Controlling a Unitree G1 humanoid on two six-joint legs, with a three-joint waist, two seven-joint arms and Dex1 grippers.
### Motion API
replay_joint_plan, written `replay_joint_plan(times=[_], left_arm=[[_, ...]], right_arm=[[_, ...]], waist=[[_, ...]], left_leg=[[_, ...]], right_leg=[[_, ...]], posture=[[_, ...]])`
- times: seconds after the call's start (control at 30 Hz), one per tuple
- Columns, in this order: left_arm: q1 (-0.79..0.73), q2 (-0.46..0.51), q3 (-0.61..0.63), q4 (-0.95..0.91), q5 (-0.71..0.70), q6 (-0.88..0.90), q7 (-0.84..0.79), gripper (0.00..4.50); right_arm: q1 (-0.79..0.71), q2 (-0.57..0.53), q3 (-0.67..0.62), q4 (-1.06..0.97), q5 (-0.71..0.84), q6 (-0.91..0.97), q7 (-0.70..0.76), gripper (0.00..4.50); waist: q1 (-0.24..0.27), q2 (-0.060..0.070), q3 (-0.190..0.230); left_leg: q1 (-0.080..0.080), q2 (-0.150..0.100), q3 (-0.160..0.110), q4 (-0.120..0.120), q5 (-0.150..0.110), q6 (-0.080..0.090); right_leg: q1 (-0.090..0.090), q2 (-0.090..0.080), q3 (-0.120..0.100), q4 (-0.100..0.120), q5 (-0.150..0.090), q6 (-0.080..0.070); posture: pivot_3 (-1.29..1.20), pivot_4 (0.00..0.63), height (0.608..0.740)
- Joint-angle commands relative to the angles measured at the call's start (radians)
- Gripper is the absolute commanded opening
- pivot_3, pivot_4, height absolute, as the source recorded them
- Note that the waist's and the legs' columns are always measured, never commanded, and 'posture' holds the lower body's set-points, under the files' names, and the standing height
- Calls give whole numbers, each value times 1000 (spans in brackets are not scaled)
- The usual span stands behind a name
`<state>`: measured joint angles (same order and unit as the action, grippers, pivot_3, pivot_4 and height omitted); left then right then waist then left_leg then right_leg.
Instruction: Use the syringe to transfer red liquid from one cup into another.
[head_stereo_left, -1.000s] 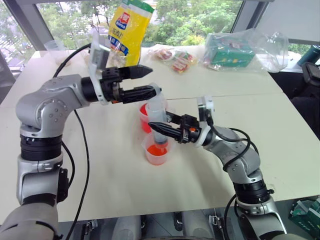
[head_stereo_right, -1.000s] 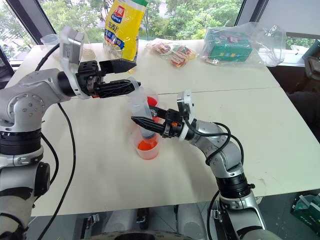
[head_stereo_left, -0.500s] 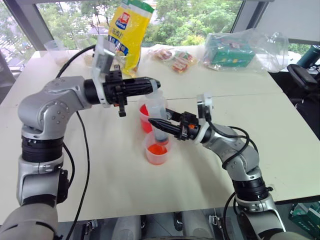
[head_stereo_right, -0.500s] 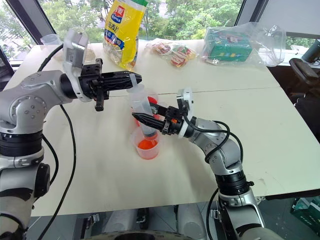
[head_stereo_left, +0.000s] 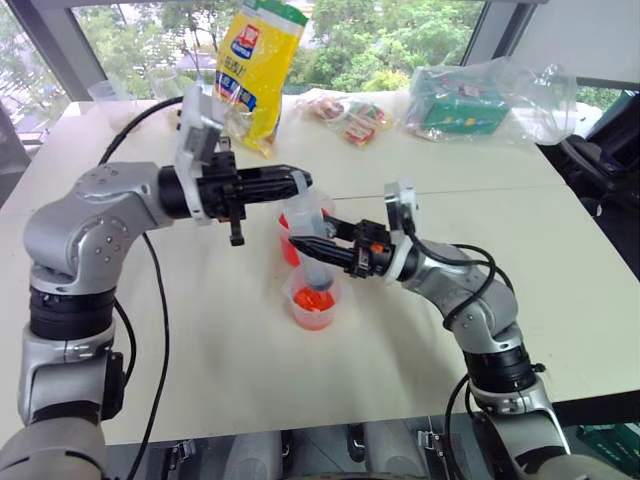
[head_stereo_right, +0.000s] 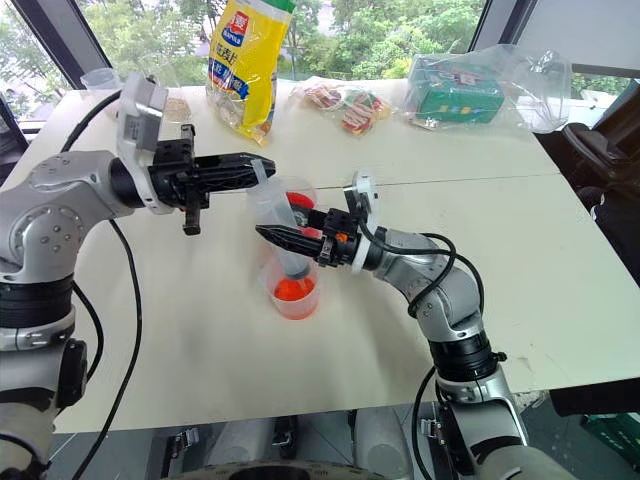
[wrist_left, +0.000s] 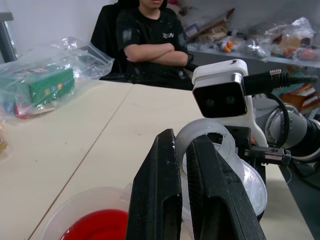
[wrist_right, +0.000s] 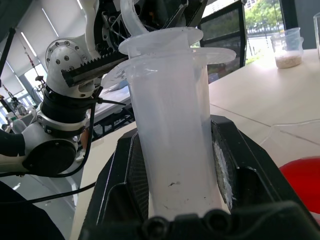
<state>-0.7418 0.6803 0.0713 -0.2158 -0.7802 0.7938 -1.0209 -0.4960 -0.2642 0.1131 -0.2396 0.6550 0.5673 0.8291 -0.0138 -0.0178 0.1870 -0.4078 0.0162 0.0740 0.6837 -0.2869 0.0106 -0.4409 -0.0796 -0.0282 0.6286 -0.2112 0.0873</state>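
The syringe (head_stereo_left: 311, 232) stands upright, its tip down in the smaller cup (head_stereo_left: 313, 303), which holds orange-red liquid (head_stereo_right: 292, 290). My right gripper (head_stereo_left: 299, 243) reaches in from the right, shut on the clear barrel (wrist_right: 172, 150). From the left, level with the table, comes my left gripper (head_stereo_left: 303, 181). It is shut on the whitish plunger's ring (wrist_left: 206, 134) at the syringe's top. The larger cup (head_stereo_right: 303, 193) stands just behind the syringe, with red liquid (wrist_left: 97, 227) in it.
At the table's far side are a yellow bag (head_stereo_left: 255, 60), snack packets (head_stereo_left: 350, 115), a green box in a clear bag (head_stereo_left: 470, 95) and a small cup of grains (head_stereo_right: 100, 80). A person (wrist_left: 150, 40) sits beyond the table's right end.
My left gripper's fingers, open around the plunger's top a second ago, have shut on its ring. The syringe and my right gripper have stayed over the smaller cup.
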Motion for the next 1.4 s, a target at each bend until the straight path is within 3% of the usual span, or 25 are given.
replay_joint_plan(times=[0.03, 0.33, 0.43, 0.67, 0.87, 1.0, 1.23, 1.4], left_arm=[[42, 5, -81, -50, 6, 29, -33, 34], [-5, 28, -18, 10, -18, 63, -11, 34], [-27, 52, 22, 40, -39, 92, -5, 1092], [-50, 119, 101, 84, -64, 119, -9, 4421], [-12, 168, 127, 85, -43, 82, -30, 4421], [23, 168, 128, 68, -32, 59, -33, 4421], [107, 153, 100, -1, -8, 9, -24, 4421], [165, 138, 84, -49, 9, -13, -11, 4421]], right_arm=[[-107, 35, -95, -90, 81, -37, -45, 1406], [-75, 28, -88, -104, 104, -2, -56, 1406], [-50, 26, -80, -112, 117, 9, -63, 1406], [-27, 19, -84, -108, 145, 34, -74, 1406], [-52, 22, -121, -104, 206, 72, -121, 1406], [-135, 17, -206, -79, 284, 172, -286, 1406], [-336, -158, -379, 118, 395, 570, -632, 1406], [-372, -317, -287, 237, 278, 828, -682, 1406]], waist=[[0, 0, 0], [0, 0, 0], [-1, 0, 0], [-1, 0, 0], [-1, 0, 0], [-1, 0, 0], [2, 0, 0], [0, 0, 0]], left_leg=[[0, 0, 0, 0, 0, 0], [0, 0, 0, 0, 0, 0], [0, 0, 0, 0, 0, 0], [0, 0, 0, 0, 0, 0], [0, 0, 0, 0, 0, 0], [0, 0, 0, 0, 0, 0], [-1, 0, 0, 0, 0, 0], [-1, 0, 1, -1, -1, 1]], right_leg=[[0, 0, 0, 0, 0, 0], [0, 0, 0, 0, 0, 0], [0, 0, 0, 0, 0, 0], [0, 0, 0, 0, 0, 0], [0, 0, 0, 0, 0, 0], [0, 0, 0, 0, 0, 0], [-1, -2, 0, -1, -2, -4], [-1, -2, 0, -2, -2, -4]], posture=[[0, 150, 740], [0, 150, 740], [0, 150, 740], [0, 150, 740], [0, 150, 740], [0, 150, 740], [0, 150, 740], [0, 150, 740]])
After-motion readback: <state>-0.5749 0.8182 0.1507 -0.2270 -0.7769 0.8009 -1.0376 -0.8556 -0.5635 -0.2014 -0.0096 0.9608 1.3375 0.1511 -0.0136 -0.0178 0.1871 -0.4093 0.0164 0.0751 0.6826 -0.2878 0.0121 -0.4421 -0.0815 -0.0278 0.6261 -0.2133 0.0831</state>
